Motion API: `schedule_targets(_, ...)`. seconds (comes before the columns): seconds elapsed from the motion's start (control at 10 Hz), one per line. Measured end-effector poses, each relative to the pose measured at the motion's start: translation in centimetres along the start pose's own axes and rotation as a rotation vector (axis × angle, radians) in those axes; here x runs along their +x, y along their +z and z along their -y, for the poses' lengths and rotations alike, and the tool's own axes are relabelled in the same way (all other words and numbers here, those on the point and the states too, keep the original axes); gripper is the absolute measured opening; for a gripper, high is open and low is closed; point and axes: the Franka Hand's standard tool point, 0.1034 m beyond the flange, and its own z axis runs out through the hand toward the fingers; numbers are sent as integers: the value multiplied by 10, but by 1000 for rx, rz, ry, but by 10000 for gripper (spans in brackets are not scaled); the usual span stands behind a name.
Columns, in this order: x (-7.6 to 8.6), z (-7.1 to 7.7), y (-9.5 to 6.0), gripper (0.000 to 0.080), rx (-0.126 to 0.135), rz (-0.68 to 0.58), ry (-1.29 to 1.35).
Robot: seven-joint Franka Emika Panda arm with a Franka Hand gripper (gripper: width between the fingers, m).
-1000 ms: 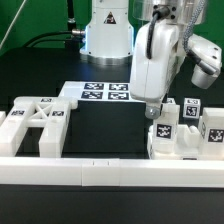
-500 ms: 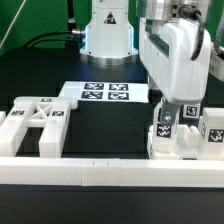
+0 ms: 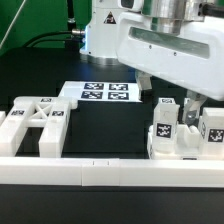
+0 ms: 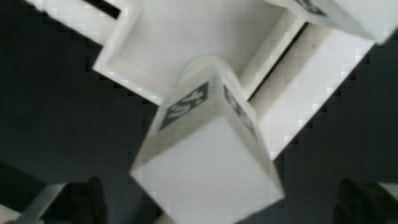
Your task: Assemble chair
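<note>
At the exterior view's right, several white cube-ended pegs with black-and-white tags stand upright in a cluster, among them one at the cluster's left (image 3: 162, 128) and one in the middle (image 3: 188, 120). My gripper (image 3: 168, 98) hangs just above them on a nearly upright hand. In the wrist view a tagged peg (image 4: 205, 140) stands between my gripper's (image 4: 222, 205) dark fingers (image 4: 80, 200), with a gap on each side. The jaws are open and hold nothing. The X-braced frame (image 3: 35, 120) lies at the exterior view's left.
The marker board (image 3: 100, 93) lies flat behind the middle of the black table. A long plain white rail (image 3: 90, 172) runs along the front edge. The arm's white base (image 3: 105, 30) stands at the back. More white chair parts (image 4: 196, 40) show beyond the peg.
The hand has swung toward the exterior view's right and turned about its own axis over the pegs. The jaws have widened.
</note>
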Motion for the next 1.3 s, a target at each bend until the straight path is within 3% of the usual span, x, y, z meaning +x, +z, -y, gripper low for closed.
schedule_targets(0.2,4,3,0,648,27,-37,-199)
schedule_targets(0.5,5,2,1,648,21,-43,-367)
schedule_targets(0.7,-1,7,0,648,34,-57,-519)
schedule_targets(1.1,2,4,3,648,23,-72,-643)
schedule_targets(1.3,6,1,3,399,22,-72,-635)
